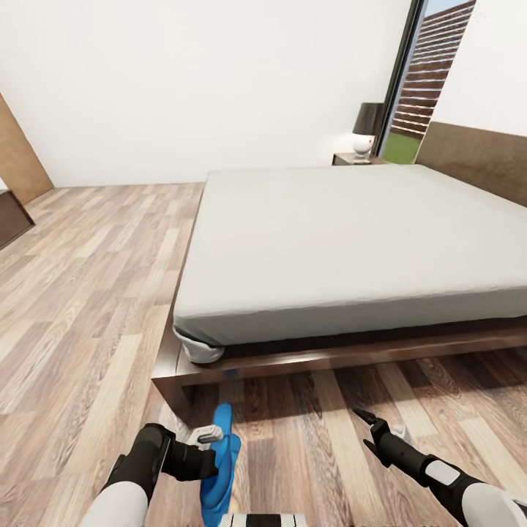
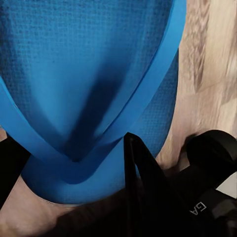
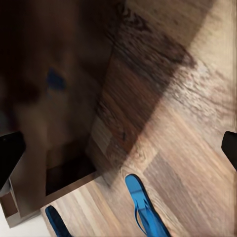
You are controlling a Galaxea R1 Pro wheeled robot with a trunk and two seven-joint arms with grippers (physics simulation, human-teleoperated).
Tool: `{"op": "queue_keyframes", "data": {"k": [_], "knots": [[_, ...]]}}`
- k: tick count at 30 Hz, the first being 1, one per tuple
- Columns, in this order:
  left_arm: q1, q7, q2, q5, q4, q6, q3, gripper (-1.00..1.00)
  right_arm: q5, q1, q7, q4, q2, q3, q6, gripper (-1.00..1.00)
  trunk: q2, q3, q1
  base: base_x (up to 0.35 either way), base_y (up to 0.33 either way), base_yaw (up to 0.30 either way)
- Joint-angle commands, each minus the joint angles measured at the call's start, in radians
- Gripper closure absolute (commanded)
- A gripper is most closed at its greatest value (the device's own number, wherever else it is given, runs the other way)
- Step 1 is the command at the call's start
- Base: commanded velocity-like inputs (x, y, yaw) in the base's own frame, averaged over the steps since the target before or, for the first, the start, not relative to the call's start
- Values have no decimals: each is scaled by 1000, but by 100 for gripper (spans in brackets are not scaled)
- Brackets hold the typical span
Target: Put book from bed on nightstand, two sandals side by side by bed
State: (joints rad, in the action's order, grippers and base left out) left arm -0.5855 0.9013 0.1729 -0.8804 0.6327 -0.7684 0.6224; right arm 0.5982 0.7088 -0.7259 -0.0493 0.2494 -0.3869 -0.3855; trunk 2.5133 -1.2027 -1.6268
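Beside the bed (image 1: pixel 329 241), left hand (image 1: pixel 212 448) grips a sandal (image 1: pixel 219 468).

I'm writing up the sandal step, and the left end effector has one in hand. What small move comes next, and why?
Probably lower the left end effector so its sandal settles flat on the floor by the bed; it hangs on edge, above the planks.
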Motion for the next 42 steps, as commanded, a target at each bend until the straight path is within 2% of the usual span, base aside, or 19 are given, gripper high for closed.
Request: {"op": "queue_keyframes", "data": {"k": [1, 2, 5, 7, 13, 25, 27, 32, 39, 42], "knots": [[-4, 8, 2, 0, 2, -4, 5, 100, 11, 1, -3, -3, 1, 1, -8, -100, 1, -5, 0, 0, 0, 0], [-5, 8, 2, 7, 2, -4, 4, 100, 11, 1, -3, -3, 1, 1, -8, -100, 1, -9, -1, 0, 0, 0], [-17, 8, 2, 58, 2, -4, -9, 100, 11, 1, -3, -3, 1, 0, -9, -100, 2, -20, -2, 0, 0, 0], [-22, 7, 2, 71, 2, -5, -20, 100, 11, 1, -3, -3, 1, 0, -9, -100, 2, -28, -3, 0, 0, 0], [-27, 7, 2, 86, 2, -3, -46, 100, 11, 1, -3, -4, 1, 0, -10, -100, 4, -51, -6, 0, 0, 0], [-41, 7, 2, 89, 2, 5, -51, 100, 10, 1, -8, -3, 5, -1, -12, -100, 6, -98, -11, 0, 0, 0], [-45, 7, 2, 89, 2, 9, -51, 100, 9, 1, -24, -3, 5, 0, -12, -100, 7, -105, -12, 0, 0, 0], [-61, 7, 2, 89, 2, 12, -52, 100, 4, 1, -115, -3, 6, 1, -12, -100, 8, -125, -14, 0, 0, 0], [-65, 7, 2, 89, 2, 36, -91, 100, 0, 1, -239, -4, 8, 2, -12, -100, 10, -152, -17, 0, 0, 0], [-65, 8, 2, 89, 2, 39, -95, 100, 0, 1, -264, -4, 8, 2, -11, -100, 10, -163, -19, 0, 0, 0]]}}
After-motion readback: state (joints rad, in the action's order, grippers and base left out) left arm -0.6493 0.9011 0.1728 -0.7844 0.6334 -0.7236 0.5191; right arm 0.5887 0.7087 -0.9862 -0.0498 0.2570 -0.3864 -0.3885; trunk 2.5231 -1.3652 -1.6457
